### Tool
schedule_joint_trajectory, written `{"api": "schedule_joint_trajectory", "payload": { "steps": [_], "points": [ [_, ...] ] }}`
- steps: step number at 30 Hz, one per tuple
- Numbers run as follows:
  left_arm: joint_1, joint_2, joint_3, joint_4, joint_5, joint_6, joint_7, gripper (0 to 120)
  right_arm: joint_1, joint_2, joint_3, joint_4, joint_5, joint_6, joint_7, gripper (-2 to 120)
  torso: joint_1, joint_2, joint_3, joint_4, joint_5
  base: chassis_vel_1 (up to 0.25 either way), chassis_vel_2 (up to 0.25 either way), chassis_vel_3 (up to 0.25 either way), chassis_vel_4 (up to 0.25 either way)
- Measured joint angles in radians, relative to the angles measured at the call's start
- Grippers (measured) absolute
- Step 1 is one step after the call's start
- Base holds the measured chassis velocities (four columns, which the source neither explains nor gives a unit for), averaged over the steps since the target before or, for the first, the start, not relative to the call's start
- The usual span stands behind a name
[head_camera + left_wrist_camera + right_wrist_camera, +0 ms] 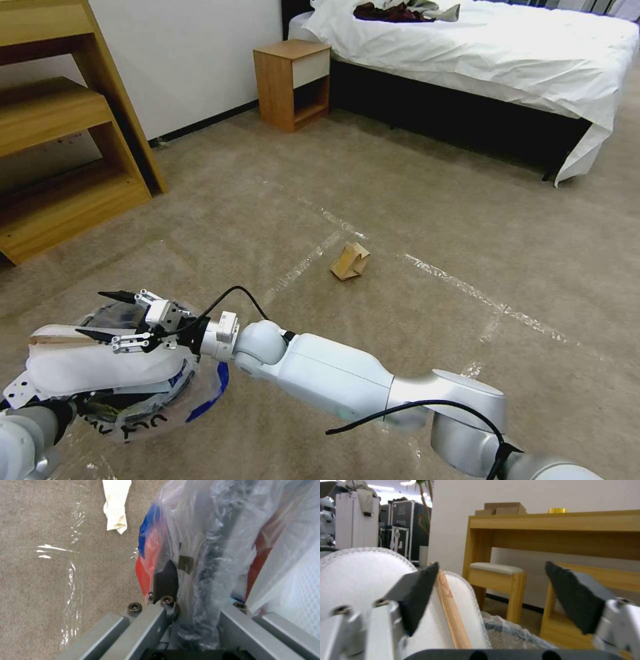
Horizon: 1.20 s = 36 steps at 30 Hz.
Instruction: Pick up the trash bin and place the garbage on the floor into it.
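The trash bin (143, 407) hangs at the lower left of the head view, its clear bag printed with black letters and a blue patch. My left gripper (196, 585) is shut on its bag-covered rim (216, 555). White slippers (100, 367) and a thin wooden stick (53, 340) lie across the bin's top. Just over them, my right gripper (107, 315) stands open with nothing between its fingers; its wrist view shows the slippers (360, 580) and the stick (451, 615) right below the fingertips (416, 597). Folded brown cardboard (350, 261) lies on the floor (413, 200), and crumpled white paper (115, 507) lies beside the bin.
A wooden desk (60, 153) stands at the left, with a stool (496, 580) under it. A nightstand (292, 83) and a white bed (507, 60) with clothes (400, 11) on it are at the back. Shiny tape strips (460, 283) cross the carpet.
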Motion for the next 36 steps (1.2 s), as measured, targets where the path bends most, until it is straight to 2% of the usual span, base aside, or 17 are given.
{"api": "schedule_joint_trajectory", "payload": {
  "steps": [3,15,18,20,22,24,25,28,29,31,33,35,36],
  "points": [
    [0.003,-0.006,0.000,-0.004,0.002,0.000,0.000,0,0.002,0.000,0.003,0.002,-0.014,-0.001,0.015,98,0.000,0.000,0.000,0.0000,0.0000,0.000,0.000,0.000,0.000],
    [0.009,-0.007,-0.004,-0.006,0.002,0.000,-0.002,0,0.017,0.000,0.037,0.032,-0.017,0.008,0.052,100,0.000,0.000,0.000,0.0000,0.0000,0.000,0.000,0.000,0.000],
    [0.008,-0.002,-0.006,-0.005,0.000,0.000,-0.003,0,0.047,0.000,0.087,0.063,-0.010,0.004,0.081,100,0.000,0.000,0.000,0.0000,0.0000,0.000,0.000,0.000,0.000],
    [0.011,0.007,-0.014,-0.008,-0.005,0.000,-0.003,0,0.103,0.000,0.185,0.107,-0.004,-0.020,0.161,100,0.000,0.000,0.000,0.0000,0.0000,0.000,0.000,0.000,0.000],
    [0.012,0.010,-0.016,-0.008,-0.007,0.000,-0.003,0,0.111,-0.001,0.219,0.118,-0.005,-0.031,0.186,100,0.000,0.000,0.000,0.0001,0.0001,0.000,0.000,0.000,0.000],
    [0.013,0.017,-0.020,-0.008,-0.009,0.000,-0.003,0,0.117,-0.035,0.291,0.147,-0.020,-0.058,0.247,100,0.000,0.000,0.000,0.0005,0.0000,0.000,0.000,0.000,0.000],
    [0.013,0.017,-0.020,-0.008,-0.009,0.000,-0.003,0,0.117,-0.035,0.291,0.147,-0.020,-0.058,0.247,100,0.000,0.000,0.000,0.0005,0.0000,0.000,0.000,0.000,0.000],
    [0.012,0.027,-0.026,-0.002,-0.012,0.001,-0.003,0,0.095,-0.116,0.380,0.194,-0.059,-0.110,0.361,100,0.000,0.000,0.000,-0.0008,0.0003,0.000,0.000,0.000,0.000],
    [0.012,0.027,-0.026,-0.002,-0.012,0.001,-0.003,0,0.095,-0.116,0.380,0.194,-0.059,-0.110,0.361,100,0.000,0.000,0.000,-0.0008,0.0003,0.000,0.000,0.000,0.000],
    [0.017,0.028,-0.035,0.004,-0.004,0.005,0.000,0,0.044,-0.178,0.452,0.219,-0.098,-0.136,0.435,100,0.000,0.000,0.000,-0.0007,0.0004,0.000,0.000,0.000,0.000],
    [0.018,0.028,-0.037,0.004,-0.003,0.005,0.001,0,0.039,-0.184,0.459,0.221,-0.101,-0.137,0.439,100,0.000,0.000,0.000,-0.0005,0.0003,0.000,0.000,0.000,0.000],
    [0.018,0.032,-0.042,0.013,0.023,0.011,0.014,0,-0.043,-0.246,0.536,0.243,-0.125,-0.139,0.455,100,0.000,0.000,0.000,0.0003,0.0003,0.000,0.000,0.000,0.000],
    [0.018,0.032,-0.042,0.013,0.023,0.011,0.014,0,-0.043,-0.246,0.536,0.243,-0.125,-0.139,0.455,100,0.000,0.000,0.000,0.0003,0.0003,0.000,0.000,0.000,0.000]
  ]
}}
